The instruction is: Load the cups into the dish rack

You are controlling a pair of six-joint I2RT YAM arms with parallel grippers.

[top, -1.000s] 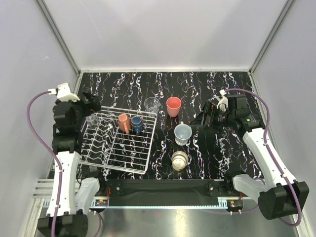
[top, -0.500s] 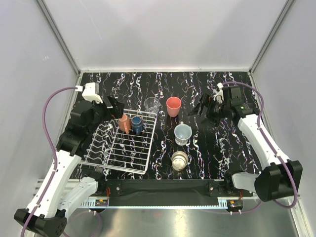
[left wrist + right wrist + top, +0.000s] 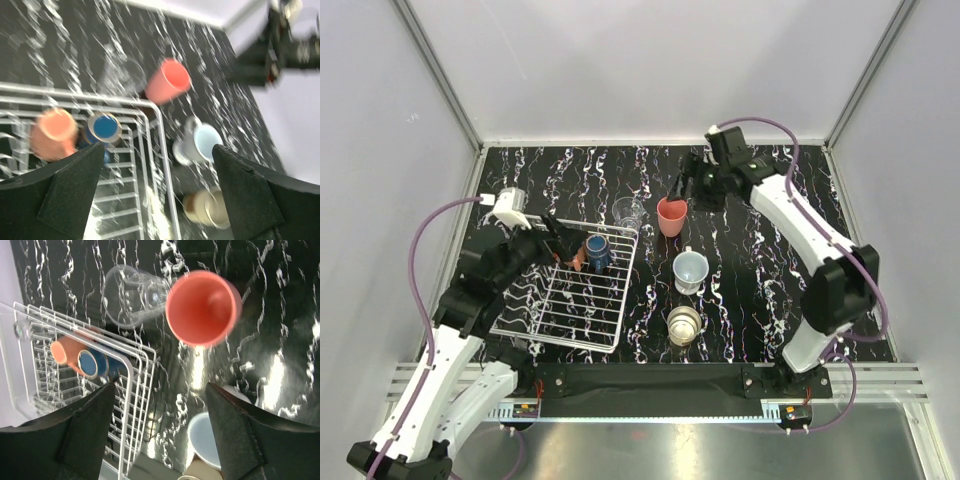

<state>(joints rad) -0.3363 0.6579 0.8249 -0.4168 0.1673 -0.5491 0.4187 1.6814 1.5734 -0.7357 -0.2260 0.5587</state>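
The white wire dish rack [image 3: 555,310] sits at the left, with a salmon mug [image 3: 52,132] and a dark blue cup [image 3: 597,250] in its back right corner. On the table stand a clear glass [image 3: 628,212], a coral-red tumbler [image 3: 671,215], a pale blue mug [image 3: 690,270] and a beige cup [image 3: 684,323]. My left gripper [image 3: 565,245] hovers open over the rack's back part, beside the salmon mug, and the left wrist view is blurred. My right gripper [image 3: 683,190] hangs open just behind the coral tumbler [image 3: 202,307], nothing between its fingers [image 3: 85,430].
The black marbled table [image 3: 770,300] is walled in white on three sides. The rack's rim [image 3: 131,390] runs close to the clear glass [image 3: 132,302]. The pale blue mug [image 3: 207,437] and beige cup [image 3: 210,207] stand close together right of the rack.
My left gripper has swung right from the rack's far left corner to over its back edge. My right arm has swept from the table's right side to behind the coral tumbler.
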